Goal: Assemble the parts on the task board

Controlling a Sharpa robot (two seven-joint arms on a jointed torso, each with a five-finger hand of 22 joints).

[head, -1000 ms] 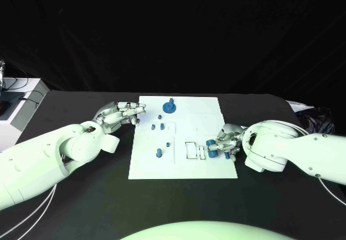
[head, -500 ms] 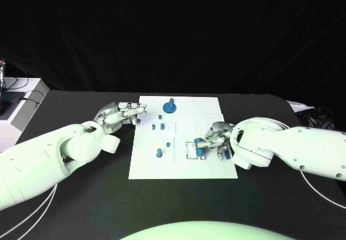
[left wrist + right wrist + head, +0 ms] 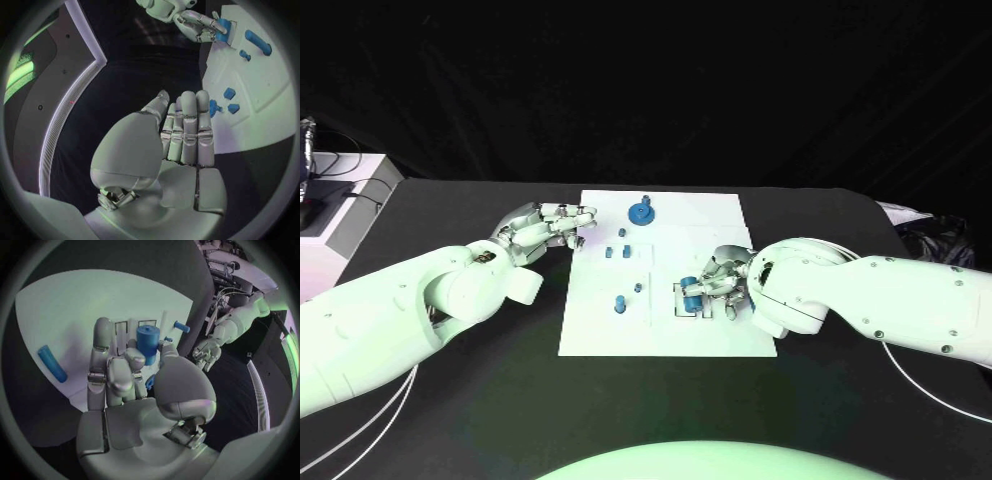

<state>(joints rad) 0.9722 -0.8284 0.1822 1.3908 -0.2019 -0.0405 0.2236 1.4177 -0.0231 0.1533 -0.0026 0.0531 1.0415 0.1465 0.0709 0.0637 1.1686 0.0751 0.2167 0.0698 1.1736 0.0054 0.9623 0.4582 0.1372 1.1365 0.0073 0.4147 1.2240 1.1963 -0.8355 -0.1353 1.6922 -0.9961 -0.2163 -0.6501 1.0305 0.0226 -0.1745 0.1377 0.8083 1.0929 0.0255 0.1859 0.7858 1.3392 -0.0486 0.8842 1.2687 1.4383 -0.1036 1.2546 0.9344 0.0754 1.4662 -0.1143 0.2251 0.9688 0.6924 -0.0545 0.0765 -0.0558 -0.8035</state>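
Table (image 3: pixel 473 400): black, with the task board lying flat at its middle.
Task board (image 3: pixel 718 215): a white plate; everything below is placed against it.
Left hand (image 3: pixel 545 228): hangs just off the board's left edge, fingers straight and packed side by side, nothing in them; in its own wrist view (image 3: pixel 181 132) the fingertips point at the board's edge.
Right hand (image 3: pixel 721 280): over the board's right half, near the outlined rectangular slots. Fingers and thumb pinch a blue cylinder (image 3: pixel 148 342) with the rest of the fingers loosely spread.
Blue cylinder, where it is: clear of the plate, tilted, directly above the slots.
Round blue part (image 3: pixel 640 212): sits near the board's far edge, apart from both hands.
Small blue pegs (image 3: pixel 620 303): scattered on the board's left half, several of them standing up.
Long blue piece (image 3: pixel 52 363): lies flat on the board, well to one side of the held cylinder.
Step in hand, as I read it: seating the cylinder in a slot.
Doing it well: level the cylinder with the slot's long side before lowering, come down slowly, and release only once it rests inside the outline; keep the spread fingers off the neighbouring pegs.
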